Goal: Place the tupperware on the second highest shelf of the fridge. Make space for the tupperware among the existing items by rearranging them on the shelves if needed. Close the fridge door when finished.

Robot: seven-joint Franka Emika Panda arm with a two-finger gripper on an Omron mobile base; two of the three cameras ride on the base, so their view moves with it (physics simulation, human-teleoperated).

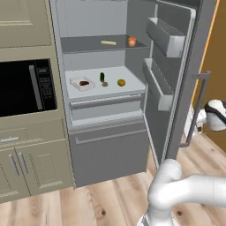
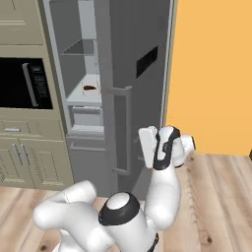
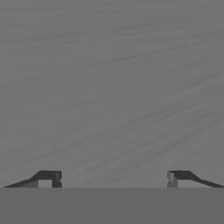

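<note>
The fridge (image 1: 106,132) stands open. The tupperware (image 1: 82,83), a clear box with dark food inside, rests at the left of the second highest shelf (image 1: 130,88). Beside it on that shelf are a cucumber (image 1: 102,77), a grey-brown lump (image 1: 104,84) and a yellow-green fruit (image 1: 121,82). A pale yellow stick (image 1: 108,43) and an orange cup (image 1: 132,41) sit on the dark shelf above. The fridge door (image 2: 142,98) is swung wide. My gripper (image 3: 113,179) is open and empty, facing the door's grey outer face at close range, right of its handle (image 2: 125,128).
A black microwave (image 1: 26,86) sits in beige cabinets left of the fridge, with cabinet doors (image 1: 31,167) below. An orange wall (image 2: 211,74) rises right of the door. Wooden floor (image 1: 106,203) lies in front. Door bins (image 1: 165,39) jut inward.
</note>
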